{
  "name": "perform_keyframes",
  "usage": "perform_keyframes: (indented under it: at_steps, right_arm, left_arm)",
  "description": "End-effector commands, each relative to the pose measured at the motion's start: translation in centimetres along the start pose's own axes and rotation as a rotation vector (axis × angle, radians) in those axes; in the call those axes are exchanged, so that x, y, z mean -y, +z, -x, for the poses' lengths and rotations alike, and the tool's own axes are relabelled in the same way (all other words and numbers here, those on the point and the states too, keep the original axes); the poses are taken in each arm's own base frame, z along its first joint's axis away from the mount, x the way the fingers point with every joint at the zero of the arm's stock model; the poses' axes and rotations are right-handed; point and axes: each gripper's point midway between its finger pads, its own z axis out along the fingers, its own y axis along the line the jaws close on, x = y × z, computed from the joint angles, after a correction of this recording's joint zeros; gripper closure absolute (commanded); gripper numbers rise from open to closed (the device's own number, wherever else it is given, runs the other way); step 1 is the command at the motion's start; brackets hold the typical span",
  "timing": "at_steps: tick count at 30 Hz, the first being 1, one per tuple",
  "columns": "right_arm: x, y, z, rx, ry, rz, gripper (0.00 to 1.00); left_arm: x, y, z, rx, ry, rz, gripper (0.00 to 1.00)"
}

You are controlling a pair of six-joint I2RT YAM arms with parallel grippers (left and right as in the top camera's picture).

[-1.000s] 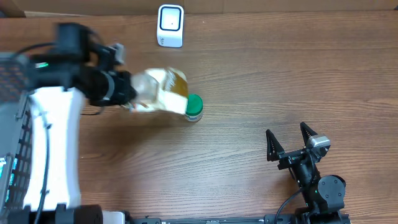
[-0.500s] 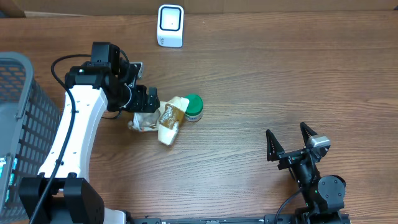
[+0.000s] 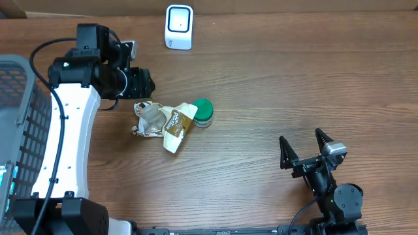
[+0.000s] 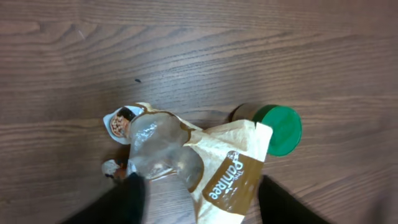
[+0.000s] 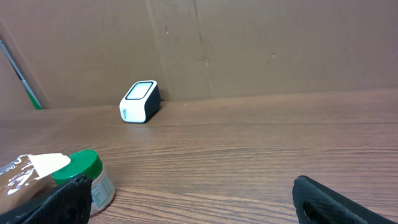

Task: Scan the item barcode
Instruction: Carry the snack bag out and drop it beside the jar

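A crumpled brown and clear snack bag (image 3: pixel 163 121) lies flat on the wooden table, its right end against a green-lidded jar (image 3: pixel 204 112). No barcode shows on the bag. My left gripper (image 3: pixel 142 85) hovers just behind and left of the bag, open and holding nothing. In the left wrist view the bag (image 4: pixel 186 155) and the jar (image 4: pixel 277 129) lie below the gripper (image 4: pixel 205 205), whose dark fingers (image 4: pixel 127 199) stand apart. The white scanner (image 3: pixel 179 27) stands at the table's far edge. My right gripper (image 3: pixel 304 149) rests open at the front right, far from the bag.
A grey mesh basket (image 3: pixel 14 117) stands at the left edge behind the left arm. The right wrist view shows the scanner (image 5: pixel 140 101), the jar (image 5: pixel 87 177), a corner of the bag (image 5: pixel 25 171) and a cardboard wall (image 5: pixel 249 43) behind the table.
The left gripper held the bag up in the air, then let go. The bag now lies on the table beside the jar, and the arm has drawn back and left.
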Motion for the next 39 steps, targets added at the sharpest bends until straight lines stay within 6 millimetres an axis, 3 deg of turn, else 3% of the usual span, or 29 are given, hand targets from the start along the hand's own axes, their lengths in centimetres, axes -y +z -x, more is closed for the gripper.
perform_keyframes:
  at_steps: [1, 4, 5, 10, 13, 16, 18, 22, 27, 31, 34, 37, 39]
  right_arm:
    - [0.2, 0.0, 0.1, 0.009, -0.002, -0.008, 0.00]
    - [0.2, 0.0, 0.1, 0.009, -0.002, -0.008, 0.00]
    - [0.2, 0.0, 0.1, 0.009, -0.002, -0.008, 0.00]
    - [0.2, 0.0, 0.1, 0.009, -0.002, -0.008, 0.00]
    - [0.2, 0.0, 0.1, 0.009, -0.002, -0.008, 0.00]
    - [0.2, 0.0, 0.1, 0.009, -0.002, -0.008, 0.00]
    - [0.2, 0.0, 0.1, 0.009, -0.002, -0.008, 0.00]
    - [0.2, 0.0, 0.1, 0.009, -0.002, -0.008, 0.00]
    - [0.2, 0.0, 0.1, 0.009, -0.002, -0.008, 0.00]
    - [0.2, 0.0, 0.1, 0.009, -0.002, -0.008, 0.00]
    - [0.2, 0.0, 0.1, 0.009, -0.002, -0.008, 0.00]
    - [0.2, 0.0, 0.1, 0.009, -0.002, -0.008, 0.00]
    - [0.2, 0.0, 0.1, 0.009, -0.002, -0.008, 0.00]
  left_arm:
    - [0.0, 1.7, -0.8, -0.042, -0.080, 0.002, 0.57]
    - [-0.2, 5.0, -2.6, -0.110, -0.123, 0.006, 0.80]
    - [-0.3, 6.0, -3.1, -0.128, -0.134, 0.007, 0.83]
    - [-1.1, 11.6, -6.2, -0.217, -0.207, 0.021, 0.86]
    - [-0.7, 15.3, -8.0, -0.259, -0.211, -0.034, 0.81]
    - [-0.6, 17.5, -9.4, -0.304, -0.208, -0.044, 0.76]
    - [-0.7, 18.4, -9.8, -0.322, -0.206, -0.038, 0.72]
    - [-0.7, 18.9, -9.5, -0.312, -0.203, -0.040, 0.52]
    - [-0.1, 16.7, -6.5, -0.252, -0.192, -0.053, 0.43]
    - [1.6, 12.7, -2.4, -0.168, -0.141, -0.070, 0.41]
    - [2.6, 8.0, 1.3, -0.069, -0.115, -0.055, 0.39]
    - [3.1, 1.1, 5.1, 0.069, -0.104, -0.025, 0.34]
    - [3.2, -3.7, 6.8, 0.158, -0.105, -0.016, 0.15]
